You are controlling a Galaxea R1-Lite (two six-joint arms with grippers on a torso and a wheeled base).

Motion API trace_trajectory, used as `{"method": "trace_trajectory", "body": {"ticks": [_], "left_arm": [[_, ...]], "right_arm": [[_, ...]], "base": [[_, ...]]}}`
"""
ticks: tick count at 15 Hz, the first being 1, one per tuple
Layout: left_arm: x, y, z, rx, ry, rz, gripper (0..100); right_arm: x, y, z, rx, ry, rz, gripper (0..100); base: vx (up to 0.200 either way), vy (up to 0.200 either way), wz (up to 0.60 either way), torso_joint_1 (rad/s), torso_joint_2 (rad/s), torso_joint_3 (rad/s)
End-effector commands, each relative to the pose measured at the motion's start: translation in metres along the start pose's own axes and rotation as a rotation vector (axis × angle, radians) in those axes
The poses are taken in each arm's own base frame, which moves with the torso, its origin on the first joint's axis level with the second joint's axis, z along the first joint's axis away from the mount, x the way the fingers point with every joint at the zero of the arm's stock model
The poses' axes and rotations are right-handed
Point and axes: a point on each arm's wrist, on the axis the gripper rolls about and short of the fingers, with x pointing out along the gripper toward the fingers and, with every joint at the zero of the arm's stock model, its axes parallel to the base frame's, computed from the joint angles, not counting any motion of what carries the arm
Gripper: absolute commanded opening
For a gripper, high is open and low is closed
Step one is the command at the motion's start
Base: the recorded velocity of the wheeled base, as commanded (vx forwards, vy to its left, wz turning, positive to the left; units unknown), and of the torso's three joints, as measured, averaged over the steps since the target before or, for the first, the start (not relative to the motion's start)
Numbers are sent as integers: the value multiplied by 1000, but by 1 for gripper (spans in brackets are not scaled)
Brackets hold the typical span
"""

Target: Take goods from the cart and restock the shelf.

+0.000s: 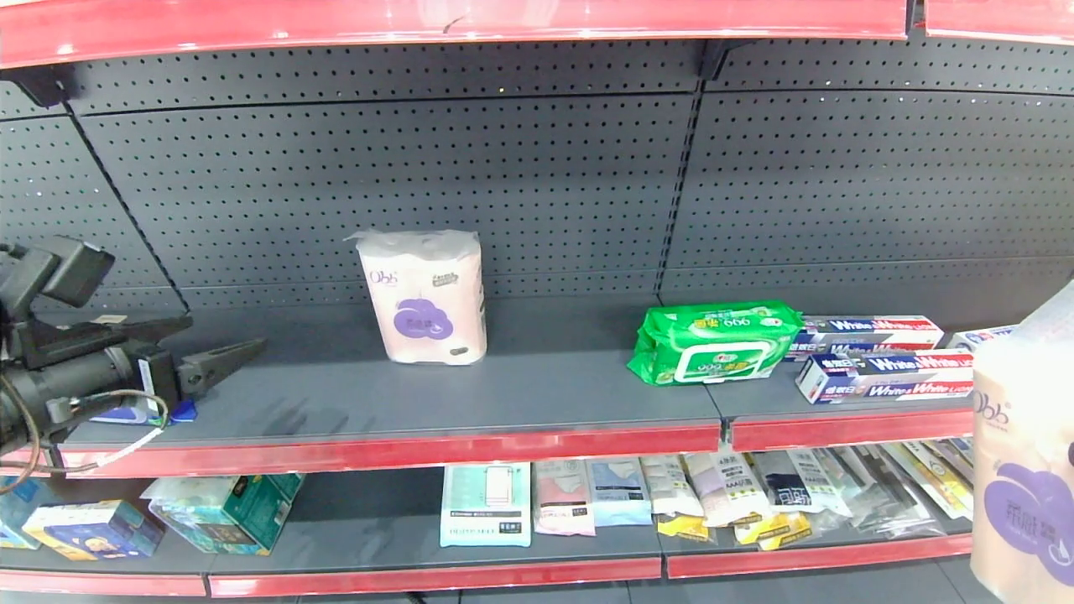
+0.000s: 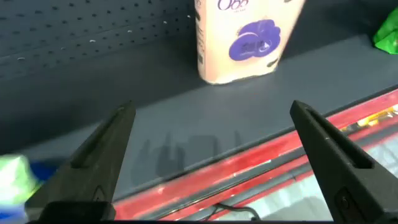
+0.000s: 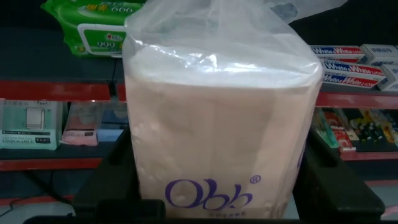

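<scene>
Tissue pack [image 3: 217, 106] stands upright, clamped in your right tool [image 3: 217, 193], low and well right of the shelved pack [image 1: 424, 298]. The shelf [image 1: 570, 377] stretch between that pack and the green wipes [image 1: 713, 340] lies up-left of your load. Left tool [image 2: 212, 112] gapes, holding nothing, left of the shelved pack.

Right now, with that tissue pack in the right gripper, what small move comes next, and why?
Probably carry the held pack leftward, toward the bare shelf between the standing pack and the green wipes. The right gripper is shut on it, out in front of the toothpaste boxes, where the shelf is taken.
</scene>
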Motion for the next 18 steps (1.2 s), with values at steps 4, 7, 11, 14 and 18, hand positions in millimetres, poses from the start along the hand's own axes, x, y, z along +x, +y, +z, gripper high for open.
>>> {"method": "trace_trajectory", "body": {"ticks": [4, 7, 11, 14, 18], "left_arm": [[65, 48, -15, 28, 40, -149, 100], [94, 64, -16, 62, -15, -326, 100], [129, 85, -15, 85, -53, -383, 100], [152, 91, -17, 94, -79, -459, 100], [194, 81, -17, 128, -113, -567, 100]], "right_arm": [[2, 0, -2, -2, 21, 3, 0], [5, 1, -2, -2, 33, 6, 0], [8, 1, -3, -3, 51, 8, 0], [12, 1, -1, -4, 60, 11, 0], [11, 0, 1, -32, 48, 3, 0]], "base": [[0, 0, 0, 0, 0, 0], [0, 0, 0, 0, 0, 0], [0, 0, 0, 0, 0, 0], [0, 0, 0, 0, 0, 0], [0, 0, 0, 0, 0, 0]]}}
